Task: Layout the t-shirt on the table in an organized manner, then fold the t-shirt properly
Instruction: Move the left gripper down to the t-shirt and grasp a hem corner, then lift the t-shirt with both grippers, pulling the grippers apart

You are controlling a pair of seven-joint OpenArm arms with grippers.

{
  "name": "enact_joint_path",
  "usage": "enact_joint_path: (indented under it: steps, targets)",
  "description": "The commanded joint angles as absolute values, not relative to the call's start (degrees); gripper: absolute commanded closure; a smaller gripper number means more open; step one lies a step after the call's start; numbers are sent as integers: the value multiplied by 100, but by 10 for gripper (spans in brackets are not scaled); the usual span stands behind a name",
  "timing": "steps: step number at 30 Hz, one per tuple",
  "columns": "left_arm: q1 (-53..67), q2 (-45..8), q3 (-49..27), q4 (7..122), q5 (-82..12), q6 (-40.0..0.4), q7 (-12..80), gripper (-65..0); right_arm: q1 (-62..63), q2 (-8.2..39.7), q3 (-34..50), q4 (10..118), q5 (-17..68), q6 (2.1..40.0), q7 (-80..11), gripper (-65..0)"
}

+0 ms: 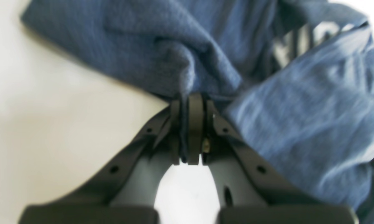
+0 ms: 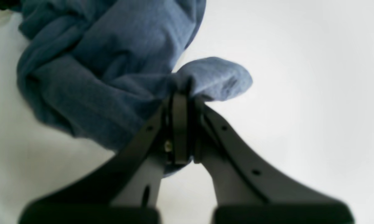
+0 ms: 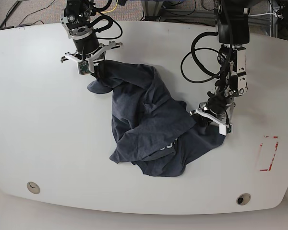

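Both fingers (image 1: 191, 102) (image 2: 182, 96) pinch t-shirt (image 3: 149, 129) (crumpled); table (image 3: 38, 120) beneath

Both arms reach down with wrists bent — the left gripper (image 1: 193, 130) and right gripper (image 2: 182, 130) each clamped, apparently fully, on cloth.
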State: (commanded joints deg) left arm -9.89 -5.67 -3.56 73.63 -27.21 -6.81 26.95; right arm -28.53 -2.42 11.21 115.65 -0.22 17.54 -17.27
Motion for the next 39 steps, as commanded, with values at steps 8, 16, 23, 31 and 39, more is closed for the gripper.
enact_joint_path:
  steps: [8,16,23,31,39]
  targets:
    - [-1112,-708,-356,8180,-2721,-681,2703,0,-2193,-251,1640,11565,-22,1763,-1754,-3]
    - [-1297,-875,-189,8936,-2730,-699,3037,0,-1473,-207,2018,11530,-22,1771,-1859,-5]
    - [-1604,-884,-84,9552,-2730,-699,3152,0,-620,-198,2334,11530,-22,1798,-2475,-5]
    - [-2325,-866,-84,9965,-2712,-699,3591,0,171,154,2360,11521,-22,1807,-2888,-6]
    - [-3055,-892,-101,9982,-2703,-708,3697,0,936,541,2378,11477,-31,1807,-3204,-6]
